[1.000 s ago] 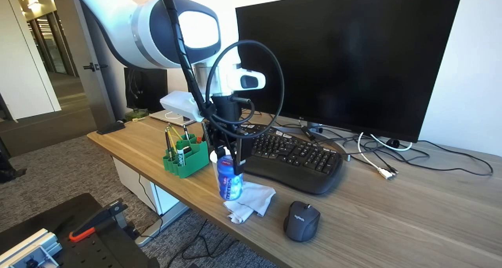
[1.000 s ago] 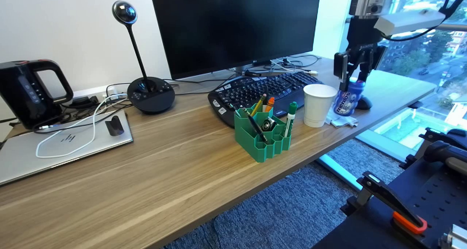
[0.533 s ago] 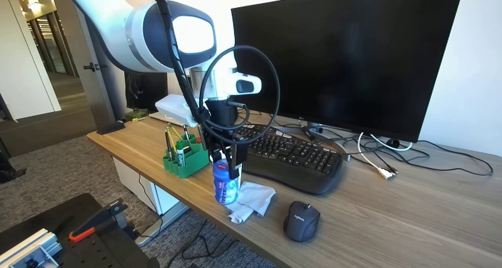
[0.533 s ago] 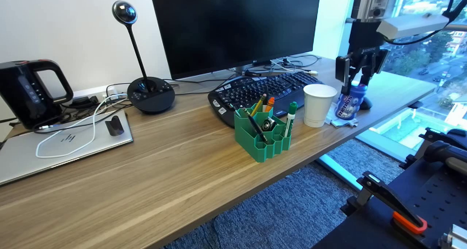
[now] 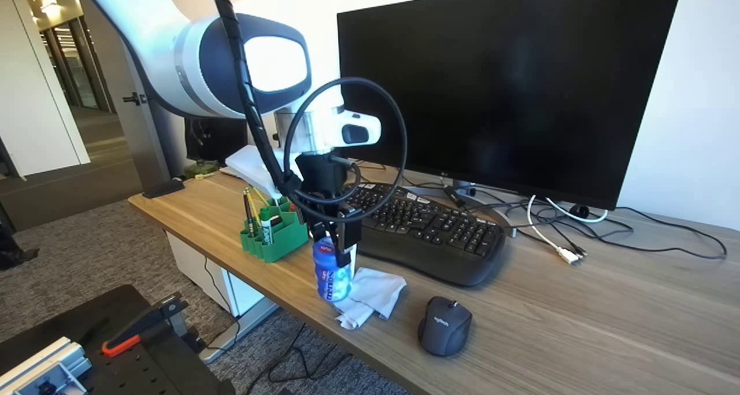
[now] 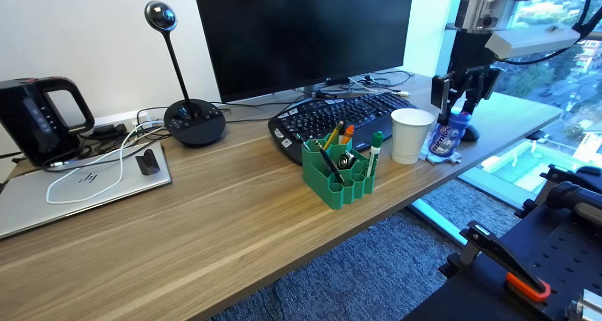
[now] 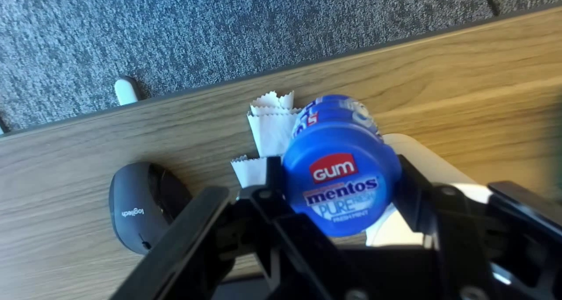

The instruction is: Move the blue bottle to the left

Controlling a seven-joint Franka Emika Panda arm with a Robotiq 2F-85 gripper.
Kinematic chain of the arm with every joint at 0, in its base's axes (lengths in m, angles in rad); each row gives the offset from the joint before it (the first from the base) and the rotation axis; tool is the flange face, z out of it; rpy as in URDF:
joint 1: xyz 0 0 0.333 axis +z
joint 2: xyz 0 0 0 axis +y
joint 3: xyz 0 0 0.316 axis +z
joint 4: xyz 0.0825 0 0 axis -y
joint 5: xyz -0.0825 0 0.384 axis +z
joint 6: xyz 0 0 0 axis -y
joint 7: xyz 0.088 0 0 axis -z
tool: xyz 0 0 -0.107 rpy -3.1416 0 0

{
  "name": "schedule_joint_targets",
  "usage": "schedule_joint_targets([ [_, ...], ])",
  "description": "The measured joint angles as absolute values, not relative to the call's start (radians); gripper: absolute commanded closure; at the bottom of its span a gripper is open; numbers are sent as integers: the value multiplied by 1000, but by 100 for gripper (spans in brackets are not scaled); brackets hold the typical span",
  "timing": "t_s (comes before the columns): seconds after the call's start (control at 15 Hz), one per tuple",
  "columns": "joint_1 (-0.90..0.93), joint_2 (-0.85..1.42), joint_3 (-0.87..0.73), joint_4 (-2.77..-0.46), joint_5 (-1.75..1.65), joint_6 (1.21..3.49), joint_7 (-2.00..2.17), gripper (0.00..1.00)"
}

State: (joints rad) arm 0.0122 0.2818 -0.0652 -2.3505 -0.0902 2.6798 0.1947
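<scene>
- In the wrist view, the black gripper (image 7: pixel 341 181) is gripping the blue bottle (image 6: pixel 447 137), its fingers (image 7: pixel 274 177) pressing opposite sides of the rounded top, where the words "Gum" and "mentos" are showing.
- In an exterior view the bottle is leaning, its base showing over a white napkin (image 5: pixel 378 291) near the front edge of the wooden surface (image 6: pixel 197 227); whether base and napkin are touching cannot be told.
- A white paper cup (image 6: pixel 409 137) is standing upright just beside the bottle, between it and a green organizer (image 6: pixel 322 182) that is holding pens (image 6: pixel 329 162) and a green-capped marker (image 6: pixel 373 156) by the surface's front edge.
- Past the napkin, toward the surface edge nearest the window (image 6: pixel 555 95), a dark mouse (image 5: pixel 444 328) is lying close to the front edge.
- A black keyboard (image 5: pixel 428 227) is stretching between the front edge and a large dark monitor (image 6: pixel 305 34), which is standing toward the back edge.
- A black kettle (image 6: pixel 28 123) is standing by the back edge, near a closed silver laptop (image 6: pixel 28 213).
</scene>
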Motion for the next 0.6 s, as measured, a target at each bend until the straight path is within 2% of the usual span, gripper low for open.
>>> schedule_joint_targets([
  [0.6, 30, 282, -60, -2352, -52, 2708, 227, 64],
])
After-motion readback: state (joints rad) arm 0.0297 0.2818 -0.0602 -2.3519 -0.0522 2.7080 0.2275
